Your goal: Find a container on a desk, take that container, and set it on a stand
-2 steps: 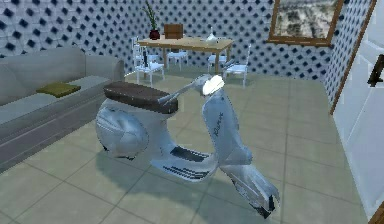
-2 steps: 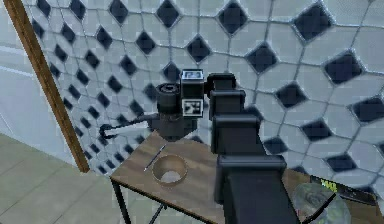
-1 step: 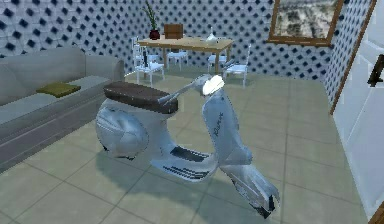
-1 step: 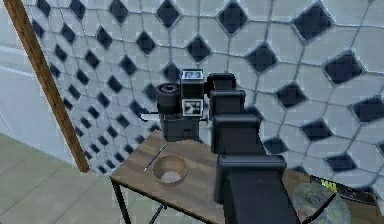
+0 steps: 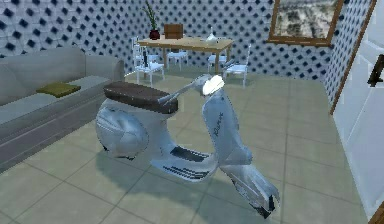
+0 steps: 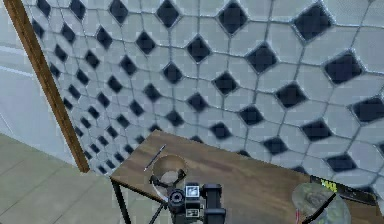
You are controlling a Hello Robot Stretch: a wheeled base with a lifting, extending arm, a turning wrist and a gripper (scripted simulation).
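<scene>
**Container (image 6: pixel 172 163) at the gripper (image 6: pixel 158 172)**

A pale, rounded container lies on the desk (image 6: pixel 245 178) by the gripper; whether the gripper holds anything, I cannot tell. It looks light, thin-walled, probably slippery: take it by the rim.

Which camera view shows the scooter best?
The forward view: the silver scooter stands whole in the middle, seat and front shield plain. The arm side view faces a tiled wall and a wooden table instead.
</scene>
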